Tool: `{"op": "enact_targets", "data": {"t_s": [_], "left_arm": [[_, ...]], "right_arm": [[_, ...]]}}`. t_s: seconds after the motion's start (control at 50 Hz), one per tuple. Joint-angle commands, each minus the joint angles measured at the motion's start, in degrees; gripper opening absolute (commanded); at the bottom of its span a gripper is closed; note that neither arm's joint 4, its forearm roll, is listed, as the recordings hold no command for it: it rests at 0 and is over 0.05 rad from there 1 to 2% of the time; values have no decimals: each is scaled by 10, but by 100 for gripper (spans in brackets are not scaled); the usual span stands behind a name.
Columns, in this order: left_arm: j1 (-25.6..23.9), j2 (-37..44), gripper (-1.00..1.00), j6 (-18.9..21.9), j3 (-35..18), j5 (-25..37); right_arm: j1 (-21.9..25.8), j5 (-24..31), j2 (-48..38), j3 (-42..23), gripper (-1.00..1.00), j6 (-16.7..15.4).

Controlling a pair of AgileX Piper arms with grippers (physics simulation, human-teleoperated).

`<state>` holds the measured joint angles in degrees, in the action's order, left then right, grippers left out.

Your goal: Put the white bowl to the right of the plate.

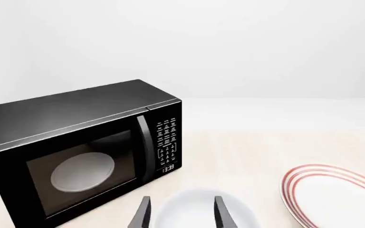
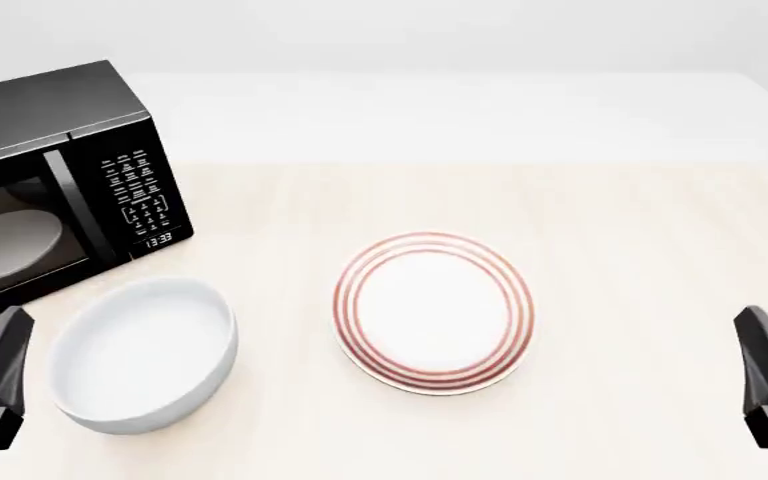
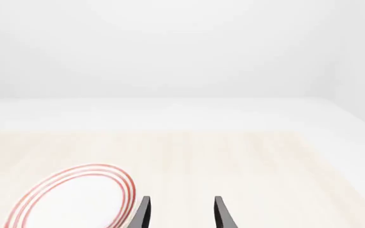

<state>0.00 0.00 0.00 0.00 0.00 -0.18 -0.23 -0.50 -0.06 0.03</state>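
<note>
So we are at the start: the white bowl sits left of the plate, near the microwave. Our left gripper hangs open and empty before it; the right gripper likewise. Next, we likely grasp its rim.

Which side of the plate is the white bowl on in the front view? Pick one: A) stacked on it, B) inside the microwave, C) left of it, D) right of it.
C: the white bowl sits left of the plate, apart from it, in front of the microwave.
</note>
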Motion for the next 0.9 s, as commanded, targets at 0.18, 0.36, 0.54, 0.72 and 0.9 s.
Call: {"op": "enact_targets", "data": {"t_s": [0.18, 0.36, 0.54, 0.72, 0.9], "left_arm": [[0, 0, 100, 0, 0, 0], [0, 0, 100, 0, 0, 0], [0, 0, 100, 0, 0, 0], [0, 0, 100, 0, 0, 0], [0, 0, 100, 0, 0, 0]], "right_arm": [[18, -73, -87, 0, 100, -8], [28, -98, -114, -17, 100, -8], [85, -188, -270, -85, 100, -37], [137, -240, -406, -159, 100, -49], [174, -240, -518, -255, 100, -55]]}}
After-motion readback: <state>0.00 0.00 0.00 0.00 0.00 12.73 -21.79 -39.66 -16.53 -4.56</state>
